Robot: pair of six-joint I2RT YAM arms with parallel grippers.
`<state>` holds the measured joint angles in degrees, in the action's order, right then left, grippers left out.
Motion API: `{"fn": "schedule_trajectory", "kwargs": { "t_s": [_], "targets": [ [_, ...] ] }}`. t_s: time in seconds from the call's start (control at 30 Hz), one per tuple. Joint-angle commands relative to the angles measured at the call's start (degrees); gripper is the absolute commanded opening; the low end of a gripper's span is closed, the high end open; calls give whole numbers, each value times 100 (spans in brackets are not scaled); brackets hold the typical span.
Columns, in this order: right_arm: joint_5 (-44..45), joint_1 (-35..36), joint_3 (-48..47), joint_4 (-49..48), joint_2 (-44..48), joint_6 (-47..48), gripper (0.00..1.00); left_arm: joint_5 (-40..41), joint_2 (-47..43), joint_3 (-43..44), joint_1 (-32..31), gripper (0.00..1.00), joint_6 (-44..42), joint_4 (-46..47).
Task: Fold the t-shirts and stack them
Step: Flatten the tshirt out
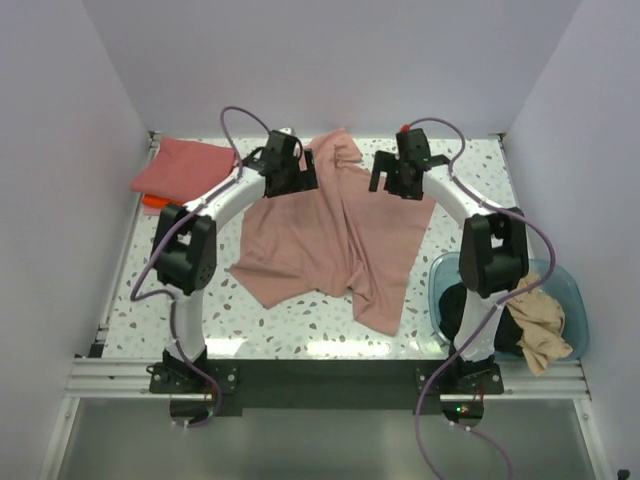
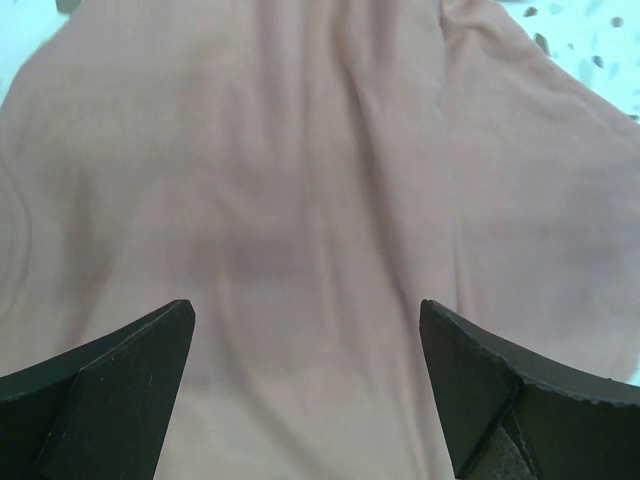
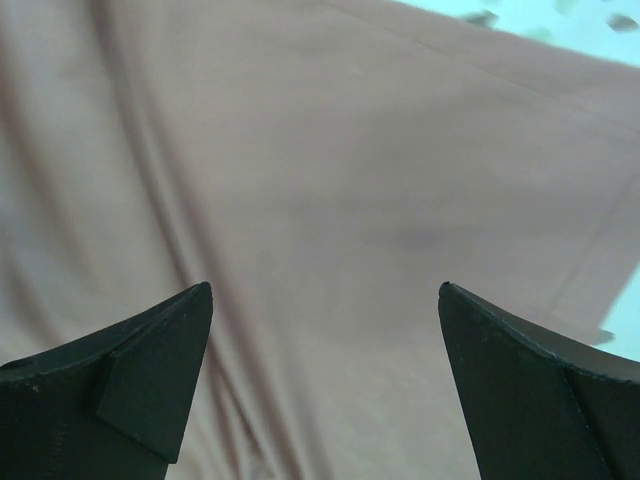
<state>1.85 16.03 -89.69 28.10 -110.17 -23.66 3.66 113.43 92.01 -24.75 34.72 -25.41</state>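
Observation:
A dusty pink t-shirt (image 1: pixel 330 240) lies spread and wrinkled on the speckled table, plain side up. It fills the left wrist view (image 2: pixel 320 180) and the right wrist view (image 3: pixel 330 180). My left gripper (image 1: pixel 283 160) is open and empty above its far left part. My right gripper (image 1: pixel 400 170) is open and empty above its far right part. A coral red t-shirt (image 1: pixel 185 165) lies folded at the far left, over an orange one (image 1: pixel 150 202). A tan t-shirt (image 1: pixel 540 330) and a black one (image 1: pixel 470 310) sit in the tub.
A translucent blue plastic tub (image 1: pixel 570 290) stands at the near right by the right arm's base. White walls close in the table on the left, back and right. Purple cables loop off both arms.

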Motion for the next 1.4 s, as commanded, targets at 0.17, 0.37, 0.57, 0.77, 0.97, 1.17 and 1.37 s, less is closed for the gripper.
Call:
{"fn": "schedule_trajectory", "kwargs": {
  "t_s": [0.17, 0.37, 0.57, 0.77, 0.97, 1.17, 1.37],
  "targets": [
    [421, -451, -496, 1074, -979, 54, 99, 496, 2165, 2277, 234, 100, -914, -631],
    [641, -698, -1216, 1391, -1857, 318, 99, 803, 2342, 1998, 532, 100, -853, -597],
    [694, -838, -1990, 1471, -2526, 573, 99, 627, 1807, 804, 709, 100, -668, -326],
    [501, -988, -3843, 2076, -3756, 977, 98, 987, 1384, -182, 753, 100, -115, -367],
    [316, -997, -4899, 1515, -4364, 1478, 99, 812, 945, -1079, 753, 100, 412, -105],
    [18, -997, -4566, 13, -4232, 1724, 99, 1295, 936, -755, 753, 100, 878, -676],
    [-167, -1005, -5418, -339, -4768, 1689, 99, 1383, 1638, 360, 814, 100, 852, -1017]
  ]
}}
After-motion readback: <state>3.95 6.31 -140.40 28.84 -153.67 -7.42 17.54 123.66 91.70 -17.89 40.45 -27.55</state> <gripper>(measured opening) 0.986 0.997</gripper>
